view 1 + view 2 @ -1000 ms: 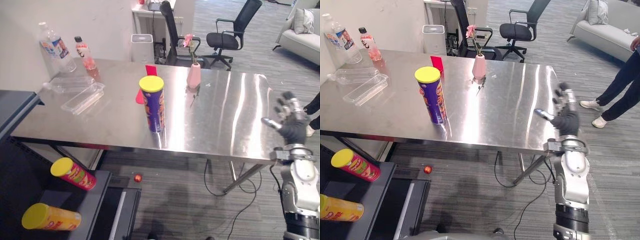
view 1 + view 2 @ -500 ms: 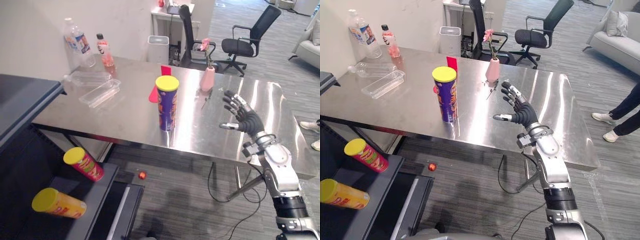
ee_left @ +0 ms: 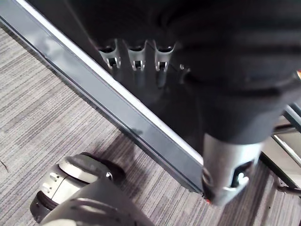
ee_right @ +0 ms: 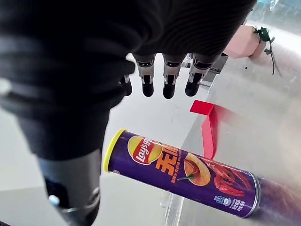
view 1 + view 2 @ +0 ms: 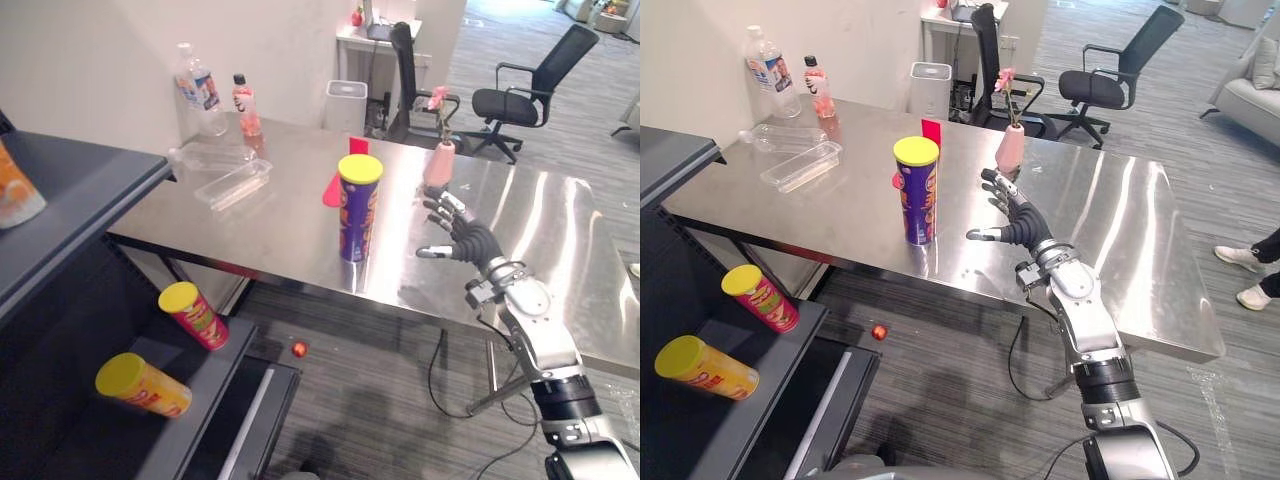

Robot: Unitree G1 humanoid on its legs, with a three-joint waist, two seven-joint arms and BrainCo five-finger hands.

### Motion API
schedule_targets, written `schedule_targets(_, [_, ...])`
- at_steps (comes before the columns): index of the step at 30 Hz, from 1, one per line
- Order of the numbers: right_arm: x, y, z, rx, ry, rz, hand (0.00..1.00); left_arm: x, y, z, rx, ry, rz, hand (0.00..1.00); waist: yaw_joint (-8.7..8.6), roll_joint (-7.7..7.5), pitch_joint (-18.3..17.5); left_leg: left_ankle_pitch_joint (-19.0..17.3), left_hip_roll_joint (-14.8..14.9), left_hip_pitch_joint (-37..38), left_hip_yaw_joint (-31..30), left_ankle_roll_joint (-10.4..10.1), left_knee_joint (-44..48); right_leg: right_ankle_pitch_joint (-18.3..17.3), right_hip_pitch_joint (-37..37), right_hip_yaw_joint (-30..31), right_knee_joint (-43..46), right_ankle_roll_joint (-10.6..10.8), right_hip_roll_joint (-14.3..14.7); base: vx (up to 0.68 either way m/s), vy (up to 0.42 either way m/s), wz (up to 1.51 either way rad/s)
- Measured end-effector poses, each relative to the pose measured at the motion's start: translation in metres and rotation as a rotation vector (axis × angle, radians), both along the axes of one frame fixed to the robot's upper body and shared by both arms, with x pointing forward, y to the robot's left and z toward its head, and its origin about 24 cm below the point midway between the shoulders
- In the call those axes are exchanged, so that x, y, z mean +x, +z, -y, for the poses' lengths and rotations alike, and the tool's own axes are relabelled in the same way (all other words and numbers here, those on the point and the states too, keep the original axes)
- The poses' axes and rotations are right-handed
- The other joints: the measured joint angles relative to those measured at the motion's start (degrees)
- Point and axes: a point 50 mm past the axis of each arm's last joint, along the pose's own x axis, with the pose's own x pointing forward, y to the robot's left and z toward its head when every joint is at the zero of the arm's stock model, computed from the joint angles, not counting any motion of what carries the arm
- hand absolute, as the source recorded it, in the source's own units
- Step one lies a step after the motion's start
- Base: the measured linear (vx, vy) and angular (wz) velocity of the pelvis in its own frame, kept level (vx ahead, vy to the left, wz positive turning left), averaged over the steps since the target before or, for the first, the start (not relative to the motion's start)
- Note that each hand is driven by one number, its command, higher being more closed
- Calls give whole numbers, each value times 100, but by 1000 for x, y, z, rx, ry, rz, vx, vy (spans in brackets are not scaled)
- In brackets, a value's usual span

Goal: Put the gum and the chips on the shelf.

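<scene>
An office room with grey carpet and black swivel chairs lies behind a long stainless steel table [image 5: 560, 230]. At the robot's left stands a dark metal shelf [image 5: 95, 190]. On its lower board stand a red chips can with a yellow lid [image 5: 195, 315] and an orange chips can with a yellow lid [image 5: 143, 385].

The step in hand looks like the reach for the tall purple chips can with a yellow lid [image 5: 359, 210], which stands upright near the table's front edge. The right hand [image 5: 460, 235] hovers over the table beside that can. It is apart from the can, its fingers are spread and straight, and it grasps nothing. The left hand [image 3: 221, 94] hangs low by the shelf's edge, fingers relaxed and empty.

To do this well, the palm should meet the can's side about halfway up. The thumb goes on one side and the fingers wrap the other before any lift. A push near the lid would likely tip so tall and narrow a can. The pink vase with a flower [image 5: 438, 165] stands just behind the hand, so the approach is best made sideways and level.

The can's glossy printed wall may be slippery. A small red packet [image 5: 357, 146], probably the gum, stands on the table behind the can.
</scene>
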Motion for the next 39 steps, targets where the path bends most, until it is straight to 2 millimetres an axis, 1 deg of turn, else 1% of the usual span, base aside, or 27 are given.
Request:
schedule_targets(4, [5,-4,3,-21,-34,-18,0,1,0,1,-5,-16,2,0,124,27,-13,1,1,-4,-19,-1,2,0,10,-14,-7,0,7,4,2,4])
schedule_targets(9, [13,-6,5,-41,-78,-29,0,-6,-1,5,-16,-39,-19,0,158,39,-9,18,-18,-20,-143,-2,-2,-1,53,-103,-18,1,7,15,3,9])
schedule_targets(12, [14,-5,5,-49,-79,-26,0,-3,-1,5,-11,-65,-14,0,202,64,6,26,-21,-28,-169,-2,-4,-2,60,-129,-17,1,8,9,5,5])
schedule_targets(14, [14,-7,6,-48,-87,-33,0,-1,-1,6,-10,-72,-7,0,266,86,16,32,-22,-34,-184,-2,-4,-2,63,-143,-16,2,9,8,7,4])
schedule_targets(17, [17,-12,9,-44,-121,-52,0,0,0,6,-10,-83,3,0,280,100,33,72,-40,-87,-298,0,-13,-3,62,-213,-13,2,8,5,5,14])
schedule_targets(21, [22,-9,9,-43,-129,-49,0,2,0,7,-15,-92,13,0,327,141,69,104,-46,-95,-327,7,-25,-3,63,-215,-2,2,3,1,9,6])
schedule_targets(23, [23,-7,10,-40,-137,-46,0,5,0,8,-19,-100,21,0,409,167,96,120,-48,-97,-348,12,-37,-4,63,-226,7,3,2,-2,7,2])
schedule_targets(32, [28,-12,15,-41,-183,-66,0,6,1,9,-31,-112,33,0,450,194,187,233,-121,-110,-501,56,-172,-25,60,-331,99,32,-77,-3,24,10])
schedule_targets(35, [28,-12,16,-63,-201,-59,0,8,1,9,-28,-134,37,0,451,179,259,282,-147,-110,-593,67,-225,-31,62,-346,115,41,-94,0,28,12])
schedule_targets(39, [29,-18,20,-63,-231,-83,0,10,2,8,-25,-144,42,0,472,171,315,337,-166,-133,-644,64,-224,-73,59,-339,180,92,-124,10,27,14])
